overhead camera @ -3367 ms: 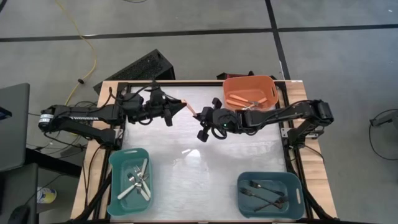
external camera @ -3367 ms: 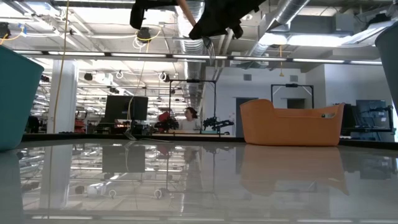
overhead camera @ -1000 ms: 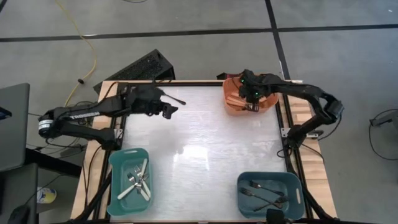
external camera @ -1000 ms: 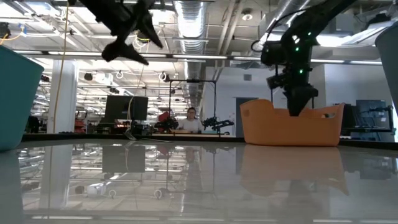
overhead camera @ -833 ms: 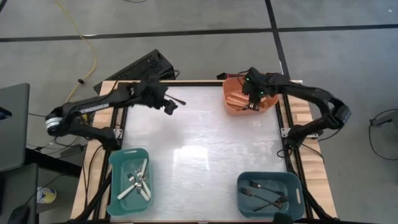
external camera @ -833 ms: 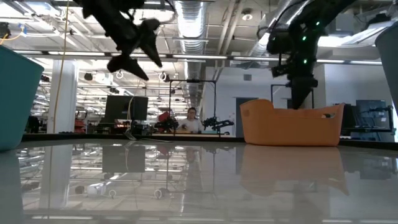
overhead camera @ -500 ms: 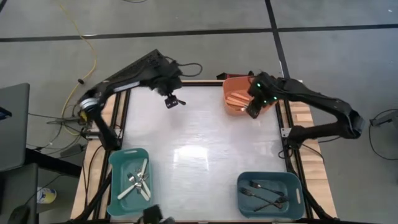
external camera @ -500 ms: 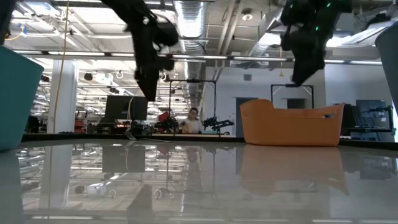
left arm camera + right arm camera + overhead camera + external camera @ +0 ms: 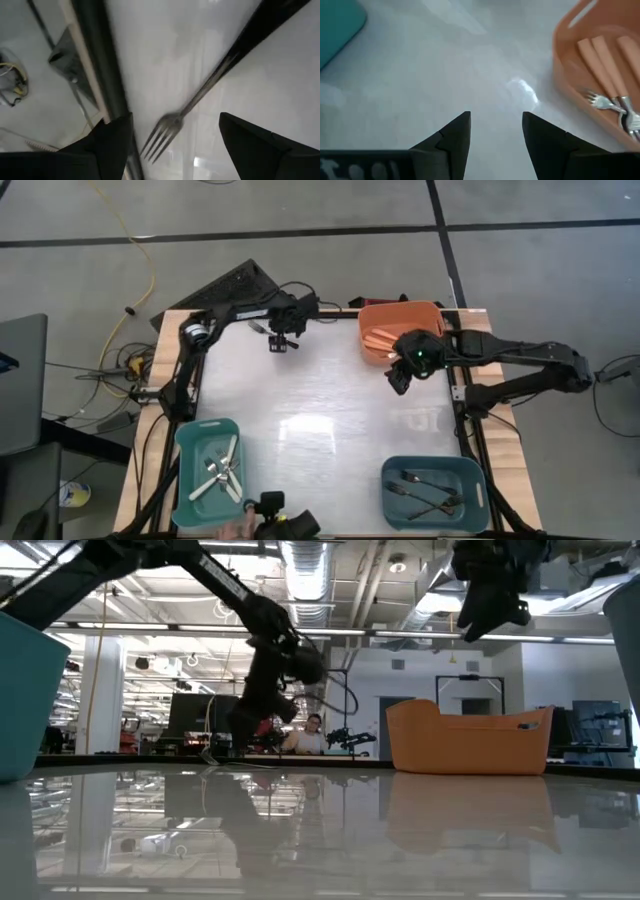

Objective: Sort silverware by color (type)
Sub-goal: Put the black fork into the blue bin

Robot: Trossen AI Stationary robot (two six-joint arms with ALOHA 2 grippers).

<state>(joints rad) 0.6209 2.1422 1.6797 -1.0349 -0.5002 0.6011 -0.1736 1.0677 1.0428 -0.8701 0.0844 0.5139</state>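
**Black fork left at the far edge**

High view: the left gripper hovers at the table's far edge, where the black-handled fork lies; its jaws are apart, likely for a pickup. The right gripper, jaws apart and empty, hangs beside the orange bin.

Left wrist view: the fork lies close to the frame rail, which crowds the grasp.

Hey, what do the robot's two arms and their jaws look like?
Both arms are dark, slim and jointed. The right arm shows small green lights near its wrist, and its gripper ends in two black wedge-shaped jaws. The left arm has a silver band near its base and trailing black cables; its gripper has matching jaws.
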